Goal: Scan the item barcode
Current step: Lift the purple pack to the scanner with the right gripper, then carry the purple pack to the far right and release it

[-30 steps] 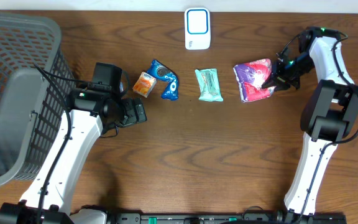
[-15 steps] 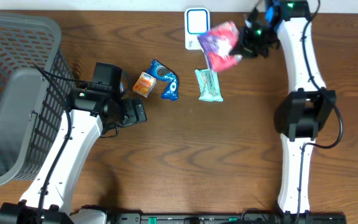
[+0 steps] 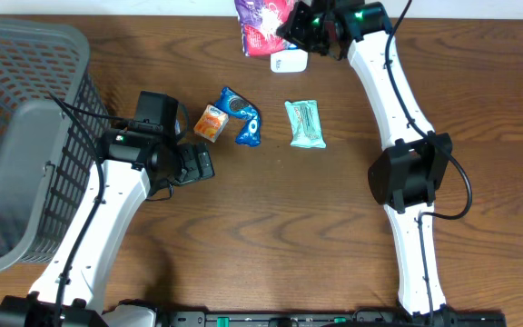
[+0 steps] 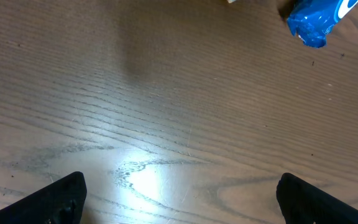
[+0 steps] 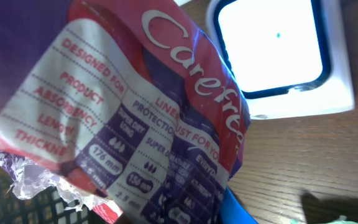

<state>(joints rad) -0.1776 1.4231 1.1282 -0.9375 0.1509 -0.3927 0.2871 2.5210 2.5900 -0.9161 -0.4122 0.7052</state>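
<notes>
Clamping pad packet (image 3: 261, 22), right gripper (image 3: 299, 26) near scanner (image 3: 290, 62); left gripper (image 4: 180, 198) spread wide.

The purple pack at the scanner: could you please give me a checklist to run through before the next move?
1. Grip: right end effector is shut on the purple pack: ok.
2. Pack over the scanner window: in the right wrist view the lit window shows mostly uncovered beside the pack: not ok.
3. Barcode turned toward the scanner: no barcode shows in any view: cannot tell.
4. Left end effector open, empty and well away from the scanner: ok.
5. Green packet, blue packet and orange packet lie clear of the scanner: ok.
</notes>
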